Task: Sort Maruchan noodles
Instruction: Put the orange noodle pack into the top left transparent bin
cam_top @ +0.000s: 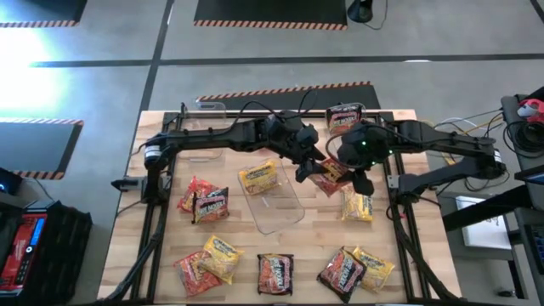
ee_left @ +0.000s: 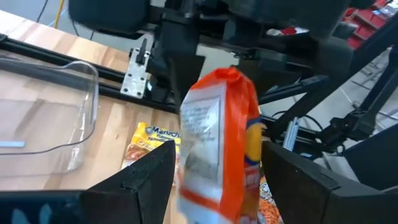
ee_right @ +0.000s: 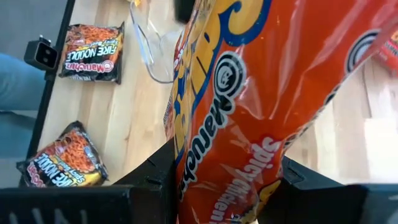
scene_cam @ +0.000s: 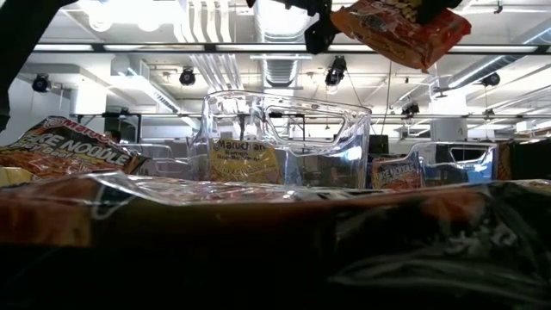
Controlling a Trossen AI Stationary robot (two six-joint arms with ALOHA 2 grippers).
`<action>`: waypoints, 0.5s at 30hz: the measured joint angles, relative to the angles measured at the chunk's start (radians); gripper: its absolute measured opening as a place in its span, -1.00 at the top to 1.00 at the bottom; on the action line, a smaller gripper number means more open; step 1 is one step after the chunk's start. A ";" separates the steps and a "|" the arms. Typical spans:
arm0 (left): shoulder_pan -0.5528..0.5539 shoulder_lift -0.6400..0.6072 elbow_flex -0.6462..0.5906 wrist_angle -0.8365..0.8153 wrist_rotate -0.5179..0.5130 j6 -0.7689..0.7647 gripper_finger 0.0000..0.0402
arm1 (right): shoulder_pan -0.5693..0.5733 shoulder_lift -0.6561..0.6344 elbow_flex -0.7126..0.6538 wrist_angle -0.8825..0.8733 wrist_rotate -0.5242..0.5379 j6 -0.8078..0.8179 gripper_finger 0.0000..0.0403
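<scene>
While both arms meet above mid-table, I see the right gripper [ee_right: 217,186] clamped on an orange crinkly "Maruchan" packet [ee_right: 261,106]; the left gripper's [ee_left: 214,180] fingers stand apart around it. "Fire Noodle" packets: two readable.

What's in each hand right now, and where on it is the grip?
The right hand pinches the orange-red noodle packet at one end, mid-air. The left hand straddles its other end, open, not gripping.

L gripper [cam_top: 308,166] & R gripper [cam_top: 340,167] meet mid-table (both raised), only L fingers parted.
</scene>
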 joint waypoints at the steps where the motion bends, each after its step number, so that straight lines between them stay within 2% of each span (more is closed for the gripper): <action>1: 0.000 0.000 0.000 0.001 0.004 0.000 -0.09 | 0.000 0.007 0.008 0.000 0.001 -0.010 0.35; 11: 0.000 0.000 -0.001 -0.001 0.020 -0.003 -0.09 | 0.000 0.085 0.114 -0.001 0.003 -0.095 0.34; 15: 0.000 0.000 -0.004 -0.001 0.037 -0.004 0.00 | 0.000 0.101 0.138 -0.005 0.004 -0.113 0.34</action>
